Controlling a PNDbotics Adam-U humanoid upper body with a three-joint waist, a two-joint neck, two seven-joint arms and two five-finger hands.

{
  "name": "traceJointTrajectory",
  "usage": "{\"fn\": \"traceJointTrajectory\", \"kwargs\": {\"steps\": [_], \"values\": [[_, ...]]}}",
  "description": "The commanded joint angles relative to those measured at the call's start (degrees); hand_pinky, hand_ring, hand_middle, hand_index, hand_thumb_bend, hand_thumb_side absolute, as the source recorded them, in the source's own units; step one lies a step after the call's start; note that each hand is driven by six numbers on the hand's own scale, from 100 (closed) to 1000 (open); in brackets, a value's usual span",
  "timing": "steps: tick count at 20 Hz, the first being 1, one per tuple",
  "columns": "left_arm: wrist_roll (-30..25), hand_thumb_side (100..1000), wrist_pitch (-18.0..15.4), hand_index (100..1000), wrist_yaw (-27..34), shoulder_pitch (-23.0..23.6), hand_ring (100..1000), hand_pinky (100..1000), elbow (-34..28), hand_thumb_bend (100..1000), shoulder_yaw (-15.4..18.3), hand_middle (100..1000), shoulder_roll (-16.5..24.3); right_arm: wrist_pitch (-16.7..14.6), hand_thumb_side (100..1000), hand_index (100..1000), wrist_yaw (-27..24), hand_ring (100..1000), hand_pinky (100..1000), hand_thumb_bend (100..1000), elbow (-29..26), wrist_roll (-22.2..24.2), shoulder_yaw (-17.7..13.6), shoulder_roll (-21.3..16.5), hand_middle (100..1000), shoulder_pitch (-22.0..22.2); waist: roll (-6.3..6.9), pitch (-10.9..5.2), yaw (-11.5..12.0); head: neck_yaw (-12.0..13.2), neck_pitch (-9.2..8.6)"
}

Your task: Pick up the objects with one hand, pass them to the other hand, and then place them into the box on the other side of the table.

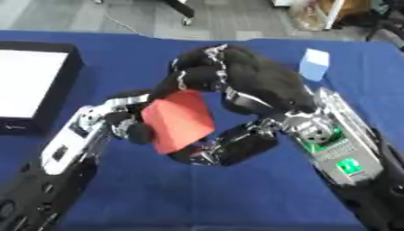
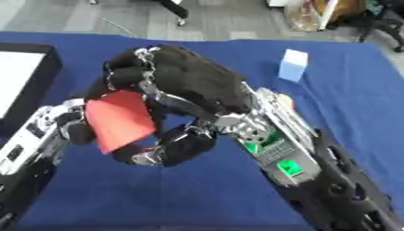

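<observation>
Red block (image 1: 180, 119) clasped between both hands, mid-table.

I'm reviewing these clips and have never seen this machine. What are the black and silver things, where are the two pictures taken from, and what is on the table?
Both pictures come from a stereo camera in a humanoid robot's head, looking down at a blue table; they show the same moment. The black and silver shapes are its arms. The right hand has its fingers curled round a red block, held above the table. The left hand meets the block from the other side; its fingers are mostly hidden. A light blue block stands farther back on the right. A black box with a white inside sits at the left edge.
</observation>
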Motion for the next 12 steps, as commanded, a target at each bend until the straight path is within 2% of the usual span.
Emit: {"fn": "traceJointTrajectory", "kwargs": {"steps": [1,12], "values": [[1.45,494,0.31,791,1.08,-1.19,677,768,-1.10,833,0.60,577,0.10,-0.22,179,432,0.67,502,439,139,-1.17,-0.33,-0.70,-0.99,337,-0.75,0.22,-0.55,-0.11,-0.08,0.29],[3.44,468,1.96,783,5.10,-1.26,673,768,-1.28,825,0.08,572,-0.18,-0.16,186,430,1.37,501,439,141,-1.17,-0.91,-0.47,-1.09,336,-0.74,0.26,-0.51,-0.24,-0.13,0.29]]}}
